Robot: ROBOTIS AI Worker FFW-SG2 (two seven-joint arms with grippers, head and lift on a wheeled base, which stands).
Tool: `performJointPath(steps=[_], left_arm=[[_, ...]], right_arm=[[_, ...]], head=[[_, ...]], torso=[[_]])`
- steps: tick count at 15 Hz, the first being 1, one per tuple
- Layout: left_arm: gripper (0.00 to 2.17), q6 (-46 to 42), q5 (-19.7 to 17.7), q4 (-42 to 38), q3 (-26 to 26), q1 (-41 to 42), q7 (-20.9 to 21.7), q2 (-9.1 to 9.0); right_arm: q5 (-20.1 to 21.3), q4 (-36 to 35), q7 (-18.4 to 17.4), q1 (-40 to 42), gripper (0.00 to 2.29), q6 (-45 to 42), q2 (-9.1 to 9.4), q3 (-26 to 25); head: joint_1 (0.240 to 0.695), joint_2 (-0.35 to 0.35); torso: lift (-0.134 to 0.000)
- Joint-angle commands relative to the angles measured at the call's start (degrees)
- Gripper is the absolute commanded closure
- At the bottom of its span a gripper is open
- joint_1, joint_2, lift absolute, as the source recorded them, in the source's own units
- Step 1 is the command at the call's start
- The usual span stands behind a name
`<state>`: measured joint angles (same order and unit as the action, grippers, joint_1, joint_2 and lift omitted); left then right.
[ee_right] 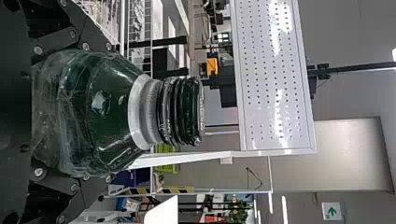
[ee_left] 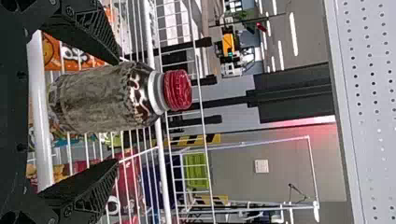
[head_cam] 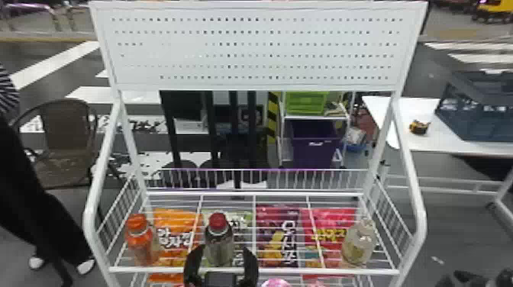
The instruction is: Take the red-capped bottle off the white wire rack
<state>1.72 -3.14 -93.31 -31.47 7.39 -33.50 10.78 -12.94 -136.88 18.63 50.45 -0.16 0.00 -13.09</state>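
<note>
The left pincer [ee_left: 117, 111] is spread around the red-capped bottle [head_cam: 218, 238], likely to hug it; the right pincer [ee_right: 112, 113] grips a green bottle [ee_right: 84, 114].

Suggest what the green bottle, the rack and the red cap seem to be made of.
Green bottle: clear, glossy plastic, probably, from its sharp highlights and rippled lower wall; glass is possible. Rack: likely metal with smooth white coating, judging by its thin, straight wires. Red cap: apparently shiny plastic, given its ridged side.
</note>
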Motion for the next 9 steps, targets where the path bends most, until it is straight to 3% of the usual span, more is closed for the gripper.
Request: performJointPath(steps=[1, 9], left_arm=[[0.14, 0.00, -0.82, 2.17, 0.10, -2.12, 0.10, -0.32], [0.20, -0.17, -3.10, 8.59, 1.06, -7.74, 1.06, -1.73]], right_arm=[[0.11, -0.14, 0.00, 0.17, 1.00, -0.05, 0.05, 0.00], [0.37, -1.19, 0.18, 1.40, 1.00, -0.05, 0.05, -0.88]], head=[[0.499, 0.000], [0.499, 0.000]], torso=[[0.000], [0.000]])
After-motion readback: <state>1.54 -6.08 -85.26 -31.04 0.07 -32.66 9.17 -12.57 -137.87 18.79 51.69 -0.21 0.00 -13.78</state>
